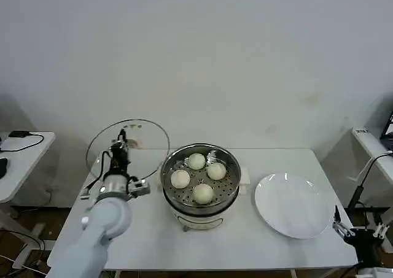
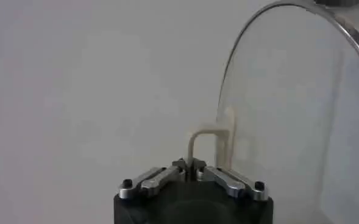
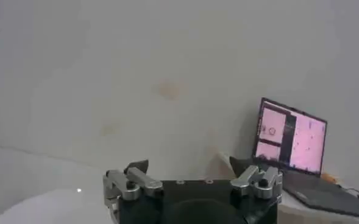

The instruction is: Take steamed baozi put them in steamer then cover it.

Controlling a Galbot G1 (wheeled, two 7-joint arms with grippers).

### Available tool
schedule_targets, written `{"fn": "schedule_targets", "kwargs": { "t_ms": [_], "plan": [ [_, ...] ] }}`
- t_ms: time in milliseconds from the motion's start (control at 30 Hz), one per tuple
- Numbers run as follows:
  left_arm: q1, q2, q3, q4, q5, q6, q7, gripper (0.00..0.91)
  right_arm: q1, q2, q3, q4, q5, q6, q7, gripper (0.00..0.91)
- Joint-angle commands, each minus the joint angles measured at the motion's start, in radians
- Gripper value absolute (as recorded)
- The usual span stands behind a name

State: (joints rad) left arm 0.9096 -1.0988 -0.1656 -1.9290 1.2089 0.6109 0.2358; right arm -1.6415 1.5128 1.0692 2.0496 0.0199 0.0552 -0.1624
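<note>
— Glass, and it will handle like glass: the lid (image 1: 128, 144) is stiff, fairly heavy for its thinness, slick on its face and quick to chip at the metal rim. The left gripper (image 1: 123, 144) has it raised on edge, left of the steamer (image 1: 200, 180) and above the white table (image 1: 258, 241).

— Where is the hold?

— On the pale loop handle (image 2: 211, 143). In the left wrist view the jaws are pinched narrow around the foot of that loop, so the lid hangs from one small point. I judge it may swing or twist as it is laid flat, so a slow tilt seems wise.

— And the baozi?

— All four steamed baozi (image 1: 196, 177) sit on the perforated tray inside the steel pot, spaced apart, none touching the wall as far as I can tell. They look soft and light, easy to dent; the lid should come down level so its rim meets the pot and not the buns.

— The other arm?

— The right gripper (image 1: 357, 230) is parked low off the table's right corner, beside the bare white plate (image 1: 295, 205), fingers spread wide and holding nothing.

— What remains?

— Only the covering, by my reading.
</note>
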Motion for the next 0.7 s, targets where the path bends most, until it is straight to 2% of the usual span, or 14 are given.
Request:
{"fn": "schedule_targets", "kwargs": {
  "t_ms": [33,133,433,700],
  "plan": [
    [-0.141,-0.208,0.192,0.044,0.124,0.116,0.105,0.0,0.015,0.008,-0.03,-0.009,-0.035,-0.009,0.011,0.907],
    [-0.119,-0.26,0.198,0.056,0.174,0.108,0.111,0.0,0.019,0.007,-0.033,-0.013,-0.035,-0.01,0.011,0.907],
    [-0.058,-0.32,0.213,0.074,0.256,0.081,0.105,0.0,0.024,0.008,-0.052,-0.024,-0.052,-0.012,0.012,0.907],
    [0.022,-0.41,0.215,0.087,0.399,0.043,0.109,0.0,0.023,0.015,-0.072,-0.024,-0.067,-0.013,0.012,0.907]
  ]
}}
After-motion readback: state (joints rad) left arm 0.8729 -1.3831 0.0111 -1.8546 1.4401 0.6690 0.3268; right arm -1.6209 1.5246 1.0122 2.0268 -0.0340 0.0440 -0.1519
